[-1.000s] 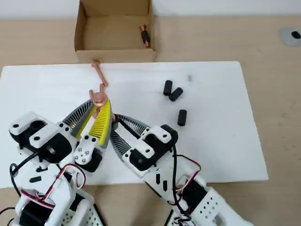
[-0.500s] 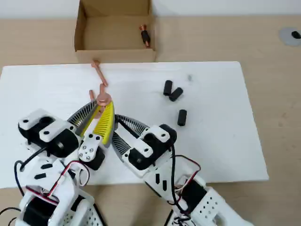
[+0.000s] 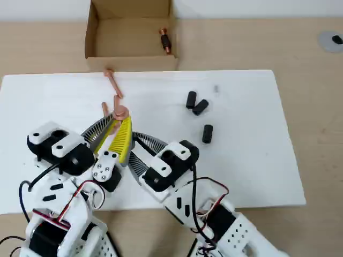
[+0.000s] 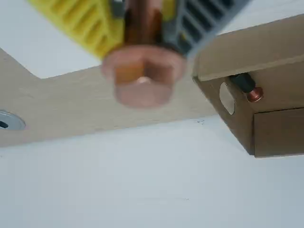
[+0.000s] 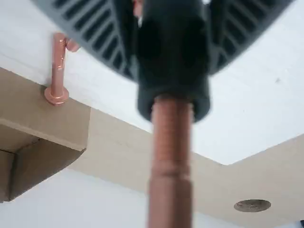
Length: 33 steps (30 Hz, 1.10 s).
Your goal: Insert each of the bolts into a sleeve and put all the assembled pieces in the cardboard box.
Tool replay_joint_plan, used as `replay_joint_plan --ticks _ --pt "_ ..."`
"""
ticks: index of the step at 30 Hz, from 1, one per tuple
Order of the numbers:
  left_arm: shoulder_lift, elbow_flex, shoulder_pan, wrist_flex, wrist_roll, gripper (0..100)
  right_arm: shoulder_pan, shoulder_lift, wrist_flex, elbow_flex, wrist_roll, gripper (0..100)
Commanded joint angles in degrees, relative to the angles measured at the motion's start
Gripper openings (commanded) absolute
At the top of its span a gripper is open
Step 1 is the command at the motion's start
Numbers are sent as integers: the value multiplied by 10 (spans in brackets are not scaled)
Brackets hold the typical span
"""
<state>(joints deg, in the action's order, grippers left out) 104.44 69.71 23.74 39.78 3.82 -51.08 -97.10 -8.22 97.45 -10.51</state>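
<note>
Over white mat (image 3: 241, 160) | left fingers (image 4: 71, 23) clamp bolt (image 4: 142, 76) | right fingers (image 5: 90, 28) clamp sleeve (image 5: 173, 61) on bolt tip

Sleeves (image 3: 200, 107) lie on the mat (image 3: 246, 171), cardboard box (image 3: 131, 63) behind it.

Pale wooden surface (image 3: 313, 107), white board (image 3: 244, 166) lay flat across it, small grey round disc (image 3: 329, 40) sat by its far right edge
</note>
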Motion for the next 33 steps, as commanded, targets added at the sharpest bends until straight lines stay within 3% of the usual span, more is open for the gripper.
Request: replay_joint_plan --ticks 1,12,24,33 --pt "1 -17 1 4 4 56 -5 -20 4 -1 -4 10" --pt "1 -37 1 9 5 71 -3 -15 4 -1 -3 10" --pt "1 -172 5 141 4 71 -3 -14 -19 -1 -3 9" --pt "0 -185 5 158 4 71 -2 -15 -29 -4 -3 9"
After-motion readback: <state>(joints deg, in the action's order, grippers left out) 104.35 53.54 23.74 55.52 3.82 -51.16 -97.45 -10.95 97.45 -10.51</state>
